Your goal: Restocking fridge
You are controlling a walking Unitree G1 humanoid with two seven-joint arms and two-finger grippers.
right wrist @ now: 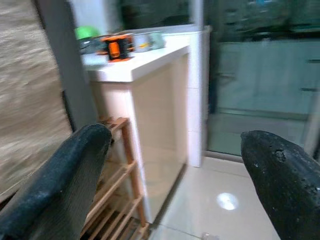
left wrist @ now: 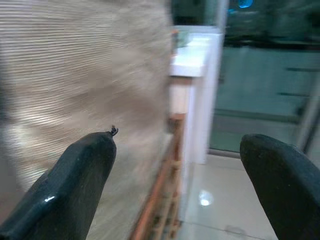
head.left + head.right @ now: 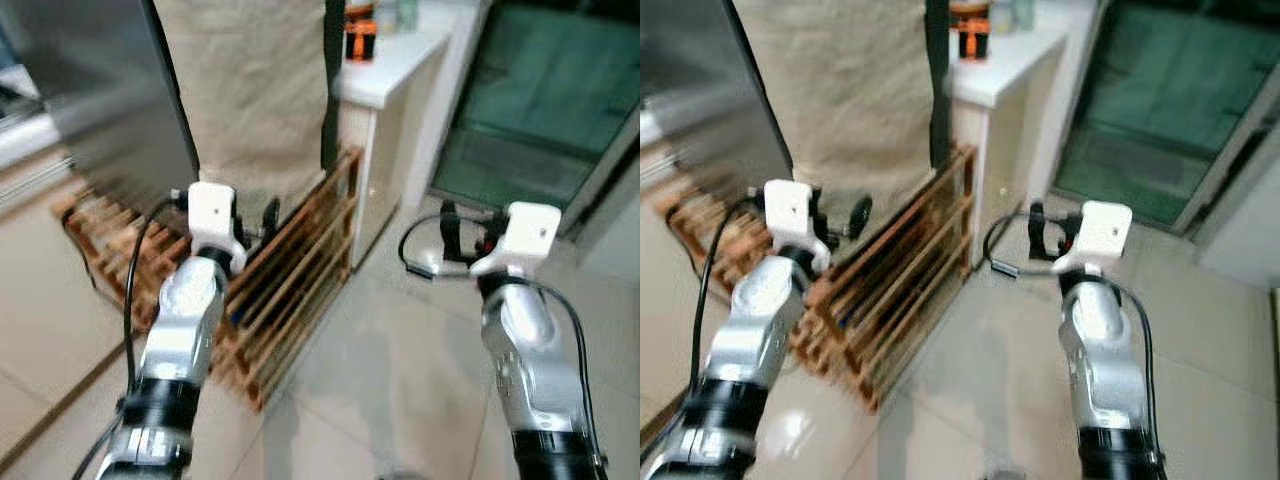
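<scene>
Both pincers, left pincer (image 2: 175,165) and right pincer (image 1: 175,170), gape wide, empty, touching nothing

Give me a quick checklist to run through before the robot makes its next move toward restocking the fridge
1. Left gripper empty: ok, its black fingers stand wide apart with nothing between them.
2. Right gripper empty: ok, fingers open, nothing held.
3. Picture sharp enough to aim: not ok, the head views are blurred.
4. Fridge located: cannot tell, a grey metal-faced panel at the upper left may be it.
5. Item to restock chosen: cannot tell, an orange and black object sits on the white counter, too blurred to identify.
6. Path ahead: ok on the right, glossy tiled floor; a slatted wooden rack stands close before the left arm.
</scene>
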